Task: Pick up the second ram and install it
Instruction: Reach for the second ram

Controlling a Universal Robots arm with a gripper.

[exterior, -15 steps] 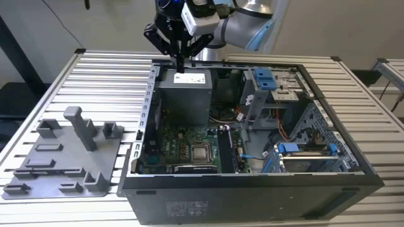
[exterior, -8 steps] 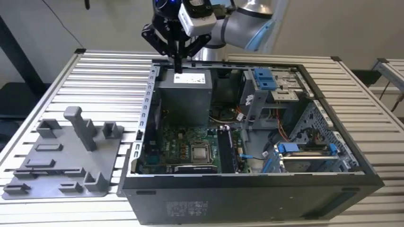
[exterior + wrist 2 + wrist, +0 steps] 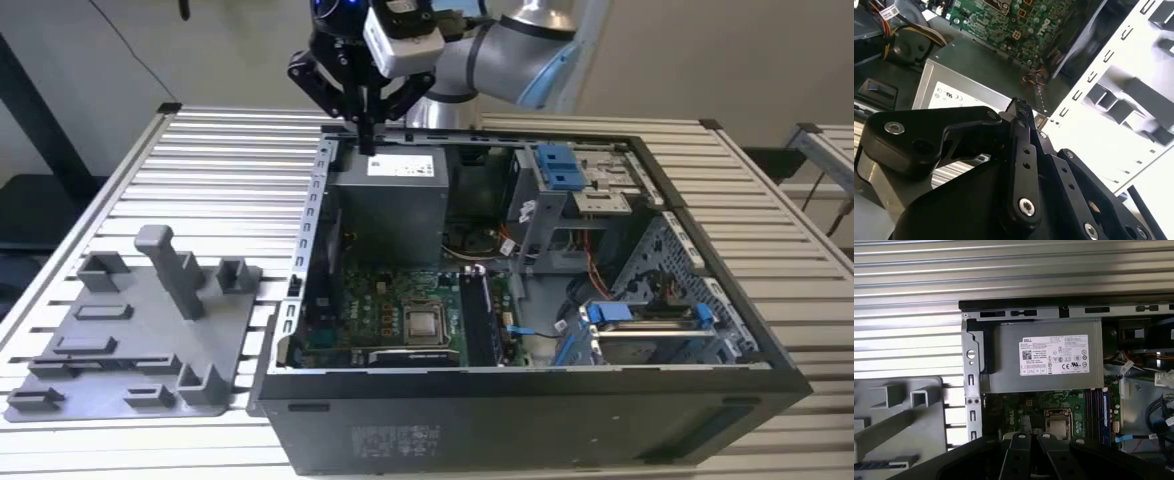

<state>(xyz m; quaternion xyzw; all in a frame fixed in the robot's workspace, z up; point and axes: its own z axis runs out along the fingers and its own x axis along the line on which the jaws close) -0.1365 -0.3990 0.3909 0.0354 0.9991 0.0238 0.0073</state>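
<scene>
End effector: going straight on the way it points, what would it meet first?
Probably the grey power supply, near its edge; the end effector points down over it. Depth is unclear, so possibly the case rim.

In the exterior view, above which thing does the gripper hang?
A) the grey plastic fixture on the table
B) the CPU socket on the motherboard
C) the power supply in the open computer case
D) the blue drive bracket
C: the gripper hangs over the far corner of the power supply, close to the wall of the computer case, and the second wrist view shows the labelled box right below its tips.
</scene>
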